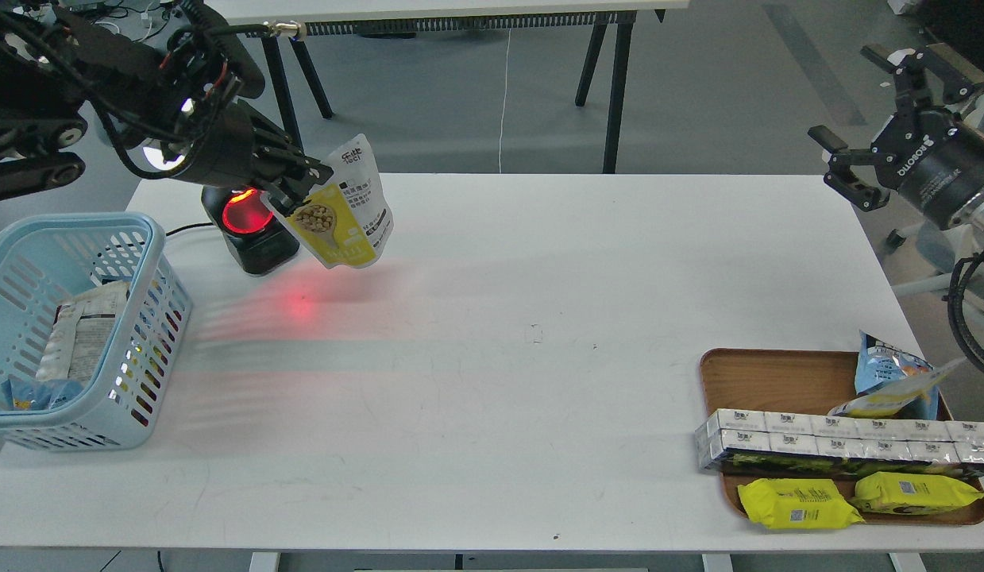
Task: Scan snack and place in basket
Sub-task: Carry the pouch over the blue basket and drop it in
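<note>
Snack — the small white-and-yellow pouch with the round picture of beige beans — hangs in the air at the far left of the table, just in front of the scanner, pinched at its left edge by our left gripper, which is clenched on it. The pouch is tilted, its printed face turned toward us, its bottom clear of the tabletop. The scanner's window glows red behind the gripper and throws a red patch onto the table below the pouch.

We judge that we are at the scanning step. To do it well, we should present the side that carries the barcode to the red window — we cannot tell from here which side that is, since the code is not visible on the face toward us. We should hold the pouch flat and steady in the beam, not too close, and keep our fingers off the code. The grip is on one edge only, so we should turn slowly to keep the pouch from swinging or slipping.

The basket stands just left of the scanner, already holding some packets, so the carry afterwards is short. Our right gripper is spread wide, raised at the far right, well apart from the tray of other snacks
</note>
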Controlling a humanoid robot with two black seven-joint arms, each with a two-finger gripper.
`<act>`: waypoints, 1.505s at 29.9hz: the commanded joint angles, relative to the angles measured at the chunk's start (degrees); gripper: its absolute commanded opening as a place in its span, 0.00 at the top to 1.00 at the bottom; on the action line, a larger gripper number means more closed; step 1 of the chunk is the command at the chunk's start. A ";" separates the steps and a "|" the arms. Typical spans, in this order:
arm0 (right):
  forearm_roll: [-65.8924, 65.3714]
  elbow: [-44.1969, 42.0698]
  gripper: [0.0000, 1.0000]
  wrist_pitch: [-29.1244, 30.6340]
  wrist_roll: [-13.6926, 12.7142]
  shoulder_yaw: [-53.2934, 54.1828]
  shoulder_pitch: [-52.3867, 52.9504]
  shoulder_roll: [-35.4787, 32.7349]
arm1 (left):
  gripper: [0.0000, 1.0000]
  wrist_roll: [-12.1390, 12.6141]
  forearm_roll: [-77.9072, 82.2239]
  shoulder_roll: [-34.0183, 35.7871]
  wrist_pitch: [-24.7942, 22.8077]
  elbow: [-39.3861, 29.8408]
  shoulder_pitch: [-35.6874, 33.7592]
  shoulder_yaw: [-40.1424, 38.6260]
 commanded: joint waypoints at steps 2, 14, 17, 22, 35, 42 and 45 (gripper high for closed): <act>0.00 0.00 0.04 0.00 0.00 0.00 0.00 0.12 | 1.00 -0.09 -0.03 4.39 0.97 -0.08 -4.13 -0.14; 0.00 -0.09 0.04 0.00 0.00 -0.08 -0.18 0.29 | 1.00 -0.18 6.20 21.87 0.97 -1.31 -7.66 -0.75; 0.00 -0.09 0.04 0.00 0.00 -0.08 -0.18 0.47 | 1.00 -0.18 6.65 26.45 0.97 -2.54 -7.75 -0.84; 0.00 -0.09 0.04 0.00 0.00 -0.08 -0.18 0.64 | 1.00 -0.18 8.40 32.34 0.97 -3.68 -7.83 -0.84; 0.00 -0.18 0.04 0.00 0.00 -0.08 -0.53 0.64 | 0.99 -0.62 16.22 46.05 0.71 -7.28 -6.96 -1.28; 0.00 -0.18 0.04 0.00 0.00 -0.08 -0.62 0.64 | 0.99 -2.03 20.01 50.01 0.62 -7.64 -6.17 -1.20; 0.00 -0.09 0.04 0.00 0.00 -0.08 -0.79 0.64 | 0.99 -2.03 20.09 50.46 0.70 -7.90 -4.85 -1.20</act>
